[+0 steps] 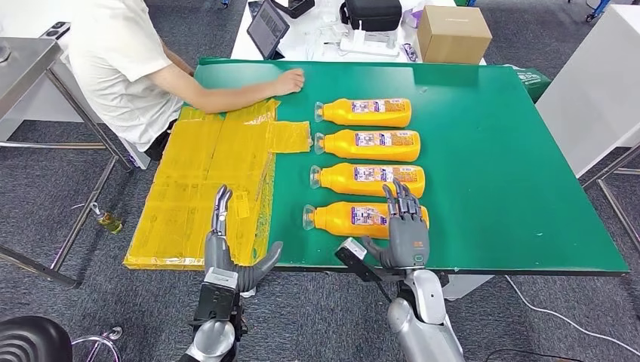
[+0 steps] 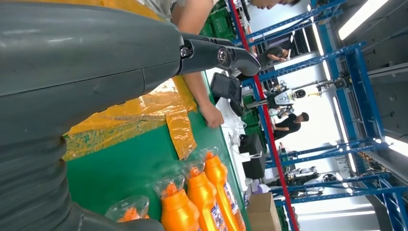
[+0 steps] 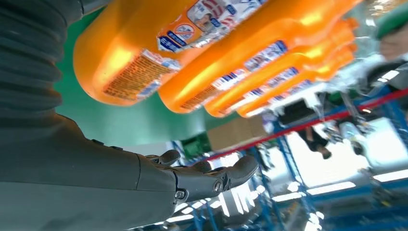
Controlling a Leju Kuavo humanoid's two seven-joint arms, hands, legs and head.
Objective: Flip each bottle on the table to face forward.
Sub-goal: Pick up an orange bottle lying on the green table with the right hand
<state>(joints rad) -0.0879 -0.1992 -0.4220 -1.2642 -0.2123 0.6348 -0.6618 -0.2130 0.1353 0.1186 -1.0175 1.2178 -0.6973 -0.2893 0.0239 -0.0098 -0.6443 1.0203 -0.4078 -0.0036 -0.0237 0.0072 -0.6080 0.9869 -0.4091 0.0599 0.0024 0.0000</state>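
Now the right hand (image 1: 405, 226) hovers, fingers spread, over the nearest bottle (image 1: 355, 219) (gripping nothing); left hand (image 1: 226, 253) likewise open.

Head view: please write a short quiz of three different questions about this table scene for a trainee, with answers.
1. How many orange bottles lie on the green table?
2. True or false: the right hand is over the bottle nearest the robot.
3. What lies under the left hand? A) cardboard box B) yellow sheets C) tablet

Key:
1. Four, in one column, necks towards the yellow sheets.
2. True.
3. B.
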